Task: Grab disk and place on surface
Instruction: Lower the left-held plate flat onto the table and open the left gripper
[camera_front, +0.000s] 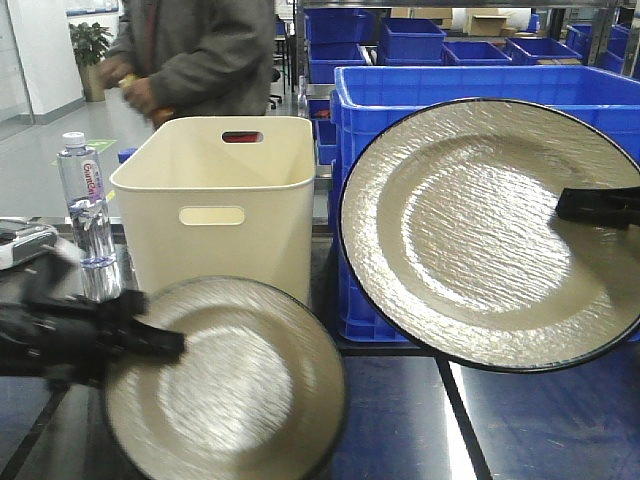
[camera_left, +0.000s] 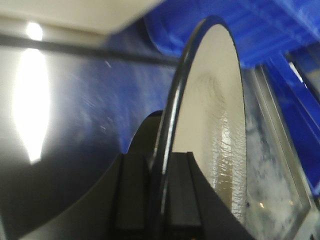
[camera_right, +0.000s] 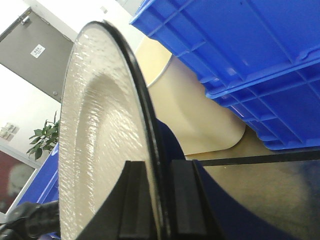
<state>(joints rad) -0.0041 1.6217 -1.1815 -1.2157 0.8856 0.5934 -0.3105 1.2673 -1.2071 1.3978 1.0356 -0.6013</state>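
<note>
Two beige, black-rimmed textured disks show in the front view. My left gripper (camera_front: 160, 343) is shut on the left rim of the lower disk (camera_front: 235, 390), held tilted just above the dark glossy surface (camera_front: 545, 430) with its black tape lines. My right gripper (camera_front: 578, 205) is shut on the right rim of the larger-looking disk (camera_front: 480, 230), which is raised and faces the camera. The left wrist view has that disk (camera_left: 215, 125) edge-on in the gripper (camera_left: 159, 200), over the surface (camera_left: 75, 125). The right wrist view shows its disk (camera_right: 95, 140) clamped in the gripper (camera_right: 156, 200) above the surface (camera_right: 280, 195).
A cream plastic bin (camera_front: 225, 200) stands behind the left disk, with blue crates (camera_front: 470, 90) behind the right one. A water bottle (camera_front: 85, 205) stands at the left beside a small device (camera_front: 25, 242). A person (camera_front: 200, 50) stands at the back.
</note>
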